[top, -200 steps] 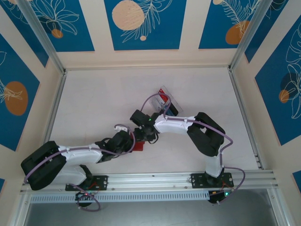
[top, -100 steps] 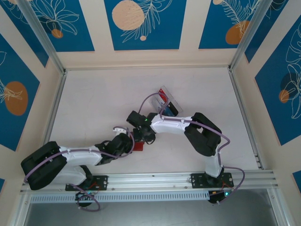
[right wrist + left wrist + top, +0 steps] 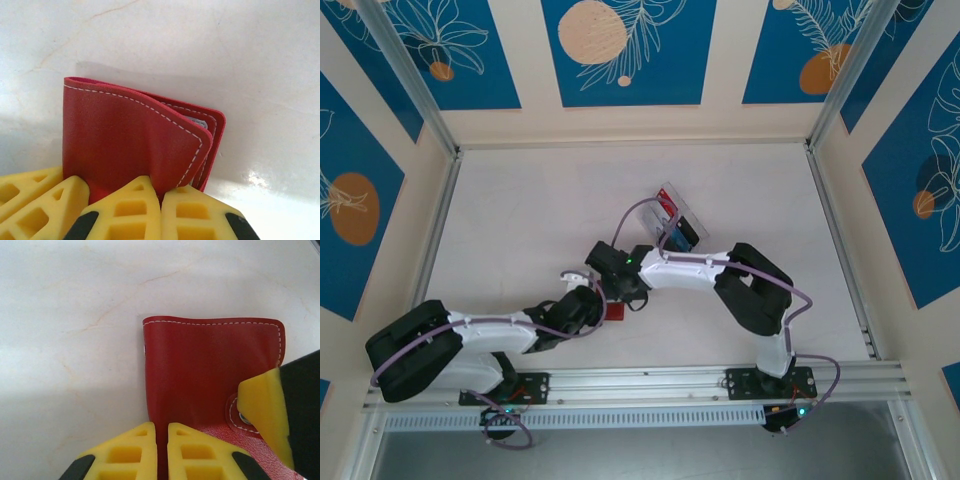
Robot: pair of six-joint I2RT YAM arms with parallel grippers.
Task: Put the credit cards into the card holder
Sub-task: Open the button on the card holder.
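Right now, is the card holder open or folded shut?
Partly open: in the right wrist view the front flap of the card holder bows away from its inner layers; right gripper and left gripper each pinch an edge.

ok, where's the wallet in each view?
Top external: wallet a small red patch just below centre.
Left wrist: wallet centre-right, cut by the bottom edge.
Right wrist: wallet centre, flaps apart.
Shared landmark: pale marbled table under it; white stitching in wrist views.

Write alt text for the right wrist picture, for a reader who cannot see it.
Yellow fingers of the right gripper pinch the near edge of a dark red, white-stitched card holder, its cover leaf curling open above a pale marbled table. Other yellow fingers sit lower left.
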